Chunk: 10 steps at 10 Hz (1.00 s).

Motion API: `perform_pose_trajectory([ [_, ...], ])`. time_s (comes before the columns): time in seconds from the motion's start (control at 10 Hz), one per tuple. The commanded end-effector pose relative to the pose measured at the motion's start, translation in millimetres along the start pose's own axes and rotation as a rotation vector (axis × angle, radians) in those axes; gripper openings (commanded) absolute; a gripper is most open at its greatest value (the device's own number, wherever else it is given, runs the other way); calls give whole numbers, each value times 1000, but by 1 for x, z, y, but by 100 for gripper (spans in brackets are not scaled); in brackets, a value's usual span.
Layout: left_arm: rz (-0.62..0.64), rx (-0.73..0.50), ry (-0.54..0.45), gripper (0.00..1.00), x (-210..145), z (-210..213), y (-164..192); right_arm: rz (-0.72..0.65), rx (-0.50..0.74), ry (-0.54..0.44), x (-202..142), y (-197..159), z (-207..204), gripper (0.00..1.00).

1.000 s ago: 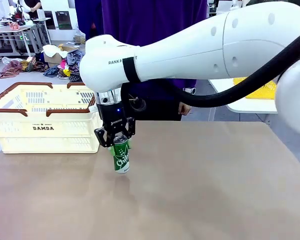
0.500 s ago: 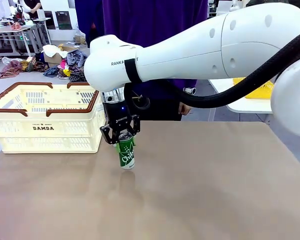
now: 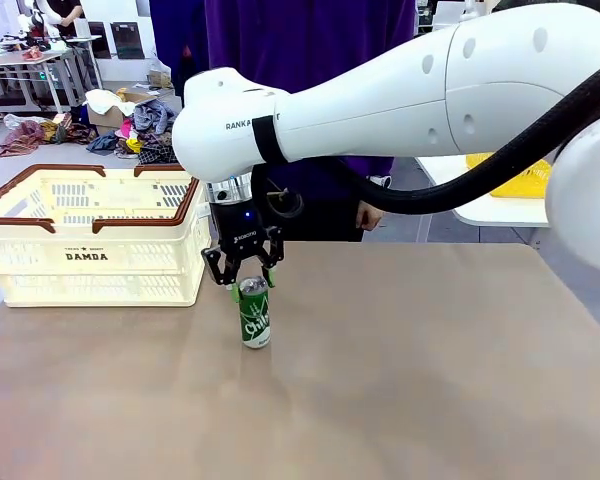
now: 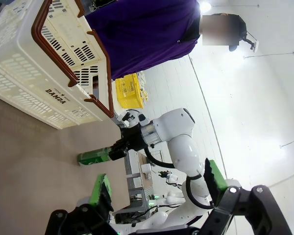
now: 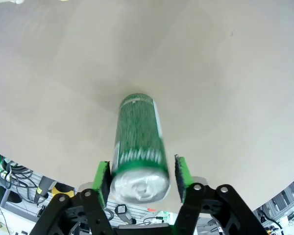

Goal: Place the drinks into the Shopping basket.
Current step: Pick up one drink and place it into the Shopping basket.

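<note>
Table (image 3: 430, 380), green can (image 3: 254, 318) near Shopping basket (image 3: 90, 235)

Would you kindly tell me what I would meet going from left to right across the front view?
Shopping basket → green can → person's hand → yellow basket

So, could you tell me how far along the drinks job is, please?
Nothing looks done: the slim green drink can stands on the tan table, beside the cream slotted plastic basket. In hand: the right hand straddles its top, jaws slightly apart. Left: getting it into the basket.
</note>
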<state>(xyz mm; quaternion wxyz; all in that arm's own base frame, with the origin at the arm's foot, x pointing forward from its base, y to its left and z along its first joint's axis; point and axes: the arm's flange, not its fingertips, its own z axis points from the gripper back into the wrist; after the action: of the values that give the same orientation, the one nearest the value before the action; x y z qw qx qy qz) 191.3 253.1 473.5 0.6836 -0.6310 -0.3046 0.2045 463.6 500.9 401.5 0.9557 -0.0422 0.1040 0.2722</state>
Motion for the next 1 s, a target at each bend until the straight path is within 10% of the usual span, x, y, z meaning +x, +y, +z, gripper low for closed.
perform_pose_trajectory([
  [0.0, 2, -22, -1, 100, 0, 1, -3, -21, 15, -20, -14, -3, 3, 100],
  [0.5, 2, -22, -1, 100, 0, 1, -3, -96, 151, -12, -53, -45, 84, 100],
  [0.9, 2, -22, -1, 100, 0, 1, -3, -259, 613, -129, -214, -238, 165, 100],
])
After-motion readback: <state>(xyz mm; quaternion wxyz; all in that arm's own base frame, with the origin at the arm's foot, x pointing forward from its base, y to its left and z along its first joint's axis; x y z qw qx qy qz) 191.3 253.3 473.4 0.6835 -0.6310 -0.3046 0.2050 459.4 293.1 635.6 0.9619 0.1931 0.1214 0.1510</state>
